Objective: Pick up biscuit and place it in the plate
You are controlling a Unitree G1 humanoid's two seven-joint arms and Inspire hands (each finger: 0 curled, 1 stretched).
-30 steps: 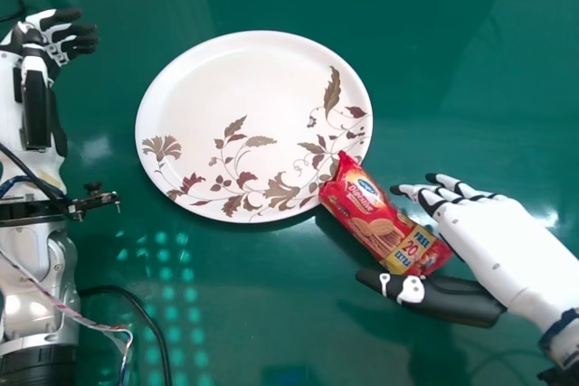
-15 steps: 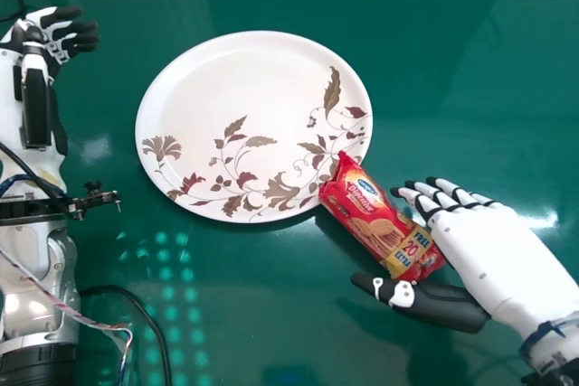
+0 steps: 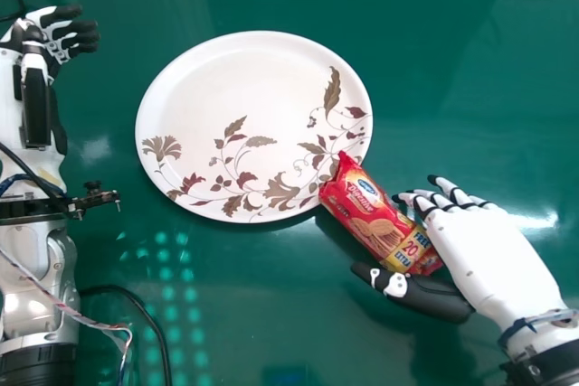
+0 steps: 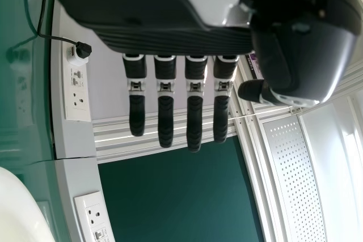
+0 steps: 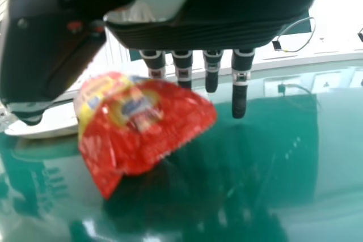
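**Biscuit packet [image 3: 369, 214] at plate's [image 3: 244, 106] rim**

Glossy green table [image 3: 452, 51]; wall sockets [image 4: 76, 96] beyond. The right hand's [image 3: 484, 255] straight fingers and thumb flank the packet, perhaps touching. The left hand's [image 3: 52, 35] fingers stand partly bent, apart.

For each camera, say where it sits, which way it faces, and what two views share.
Head view: on the head, facing forward and down at plate and biscuit packet; left hand and right hand show.
Left wrist view: at that wrist, facing wall sockets; left hand shows.
Right wrist view: at that wrist, facing packet and table; right hand shows.
Head and right wrist views share the packet.
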